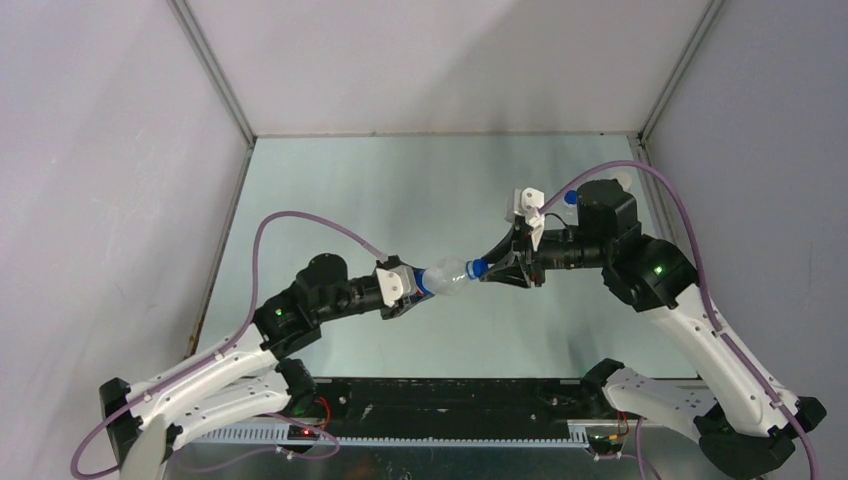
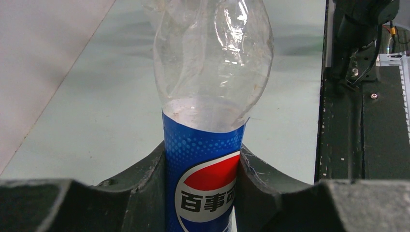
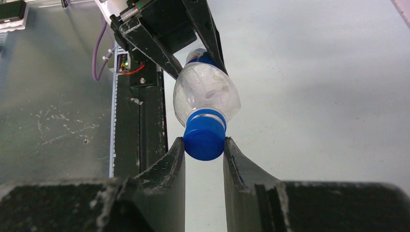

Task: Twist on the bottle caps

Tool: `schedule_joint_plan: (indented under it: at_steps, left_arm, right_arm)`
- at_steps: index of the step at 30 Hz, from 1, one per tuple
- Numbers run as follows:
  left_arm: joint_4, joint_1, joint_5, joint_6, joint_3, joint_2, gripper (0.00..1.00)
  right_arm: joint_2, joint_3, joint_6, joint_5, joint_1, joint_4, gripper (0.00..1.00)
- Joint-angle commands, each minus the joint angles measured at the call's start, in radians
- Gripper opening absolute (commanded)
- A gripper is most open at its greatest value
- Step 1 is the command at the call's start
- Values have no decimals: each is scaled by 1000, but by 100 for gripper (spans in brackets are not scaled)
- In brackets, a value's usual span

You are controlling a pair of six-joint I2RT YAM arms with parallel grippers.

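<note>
"So, where is the bottle?"

"In my left tool (image 2: pixel 203 166), held up off the counter (image 1: pixel 400 190). From above it lies nearly level between my two arms, neck pointing toward the right arm. It's the bottle (image 2: pixel 212 72) with the blue, red and white label (image 2: pixel 205 193), and the left fingers (image 2: pixel 150 179) have narrowed onto that labelled part, one pressed against each side. The clear part above the label looks dented (it catches the light in creases)."

"And the cap?"

"The blue cap (image 3: pixel 205 139) sits on the neck. My right wrist camera shows it end-on, with the clear collar and the bottle's shoulder just behind it."

"Has your right tool got hold of it?"

"Yes. My right tool (image 3: pixel 204 154) has closed most of the way, and its two fingers touch the cap on opposite sides, so the gap between them is only as wide as the cap. The fingertips reach about halfway along the cap and do not touch the bottle."

"Is the cap screwed tight?"

"I can't tell. It looks square on the neck, but the thread is hidden under it."
</note>
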Motion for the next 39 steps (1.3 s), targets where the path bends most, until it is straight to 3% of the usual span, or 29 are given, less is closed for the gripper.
schedule_joint_plan:
  at_steps: [1,17,24,33,39]
  left_arm:
    - [-38,-5,57,51,65,-15,42]
    - [-6,-5,141,26,64,-13,42]
    - [61,-6,107,-5,46,-18,42]
    - [250,-30,-39,-8,-34,-12,44]
    - [308,-69,-228,48,-48,-1,42]
  right_arm:
    - [12,33,-31,-29,7,13,0]
    - [79,32,-143,-146,23,-81,0]
    - [116,32,-122,-152,26,-68,0]
    - [164,32,109,-91,26,20,0]
    - [218,49,308,34,26,3,0]
